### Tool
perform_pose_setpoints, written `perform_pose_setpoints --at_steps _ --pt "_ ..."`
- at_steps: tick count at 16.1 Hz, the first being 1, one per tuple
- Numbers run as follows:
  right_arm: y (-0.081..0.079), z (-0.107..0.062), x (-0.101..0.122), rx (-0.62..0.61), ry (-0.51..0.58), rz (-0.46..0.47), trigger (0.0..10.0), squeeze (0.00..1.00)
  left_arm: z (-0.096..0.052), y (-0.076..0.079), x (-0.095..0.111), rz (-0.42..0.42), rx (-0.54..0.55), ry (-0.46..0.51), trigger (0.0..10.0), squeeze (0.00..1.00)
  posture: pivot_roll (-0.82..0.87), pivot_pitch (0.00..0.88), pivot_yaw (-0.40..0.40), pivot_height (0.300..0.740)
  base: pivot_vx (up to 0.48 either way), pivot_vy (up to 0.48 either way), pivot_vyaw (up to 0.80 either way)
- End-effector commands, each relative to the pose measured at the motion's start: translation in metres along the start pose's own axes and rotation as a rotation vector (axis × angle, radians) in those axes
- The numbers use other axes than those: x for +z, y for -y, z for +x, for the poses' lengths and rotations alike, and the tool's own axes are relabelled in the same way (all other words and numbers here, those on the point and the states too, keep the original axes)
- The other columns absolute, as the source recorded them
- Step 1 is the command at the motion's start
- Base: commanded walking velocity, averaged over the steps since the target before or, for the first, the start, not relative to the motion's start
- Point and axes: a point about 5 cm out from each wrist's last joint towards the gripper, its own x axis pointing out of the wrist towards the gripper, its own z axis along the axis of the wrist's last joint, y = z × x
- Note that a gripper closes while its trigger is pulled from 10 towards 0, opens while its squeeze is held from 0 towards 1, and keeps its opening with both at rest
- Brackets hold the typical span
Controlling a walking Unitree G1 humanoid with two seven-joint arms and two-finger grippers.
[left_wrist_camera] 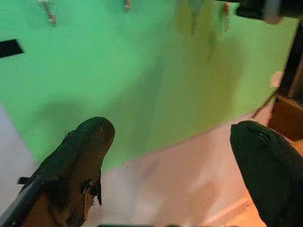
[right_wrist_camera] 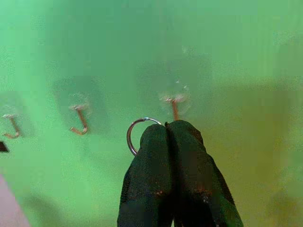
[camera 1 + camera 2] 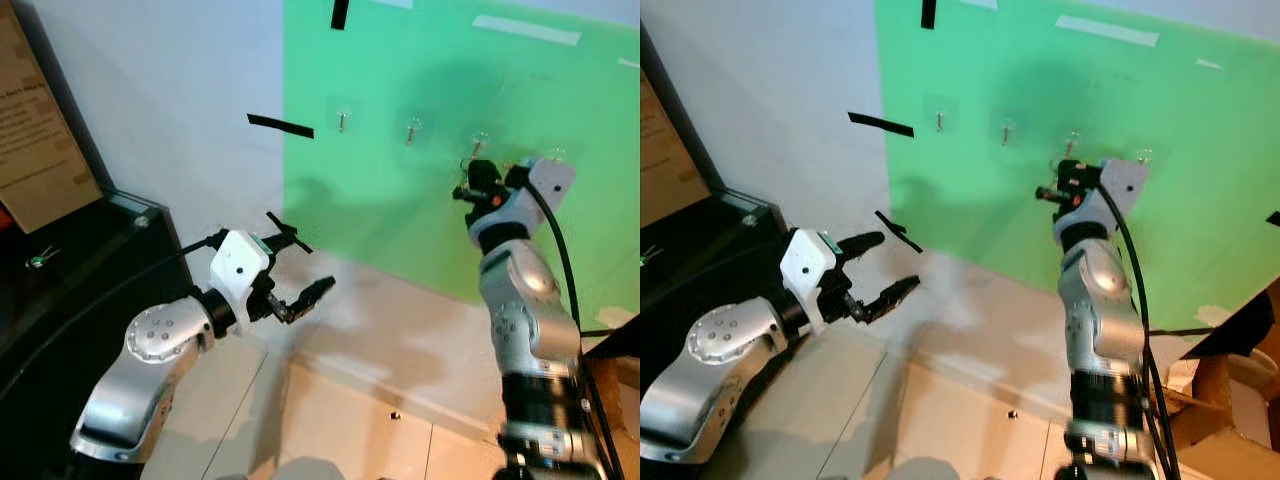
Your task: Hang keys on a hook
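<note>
The key ring (image 2: 138,135) sticks out beside the tips of the right gripper (image 2: 171,130), whose fingers are clenched on it, just short of a hook (image 2: 174,108) on the green wall (image 3: 420,60). To hang it well, I would bring the ring's opening over the hook's upturned tip, then lower before letting go. Four hooks and one ring are visible. The left gripper (image 3: 300,270) hangs with its fingers spread and empty.

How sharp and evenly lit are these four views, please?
Head views: fairly sharp; soft arm shadows darken the green panel. Left wrist view: left hand fingers dark and blurred. Right wrist view: hazy overall, though the key ring in the right hand reads clearly.
</note>
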Motion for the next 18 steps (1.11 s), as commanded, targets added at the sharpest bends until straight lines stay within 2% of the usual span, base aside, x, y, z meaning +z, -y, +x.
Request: perform_pose_setpoints --at_steps 1,15,18 --pt "0.005 0.005 0.005 -0.031 0.026 0.019 10.0 0.0 0.001 0.001 0.005 0.012 -0.029 0.004 10.0 0.0 0.07 0.0 -0.059 0.74 0.0 0.0 0.0" --pt "0.022 0.045 -0.009 -0.129 -0.046 0.078 10.0 0.0 0.002 -0.001 0.008 0.002 -0.049 -0.008 10.0 0.0 0.08 0.0 -0.052 0.74 0.0 0.0 0.0" --pt "0.03 0.046 -0.013 -0.18 -0.063 0.085 10.0 0.0 0.001 -0.001 0.008 -0.001 -0.05 -0.009 10.0 0.01 0.08 0.0 -0.055 0.74 0.0 0.0 0.0"
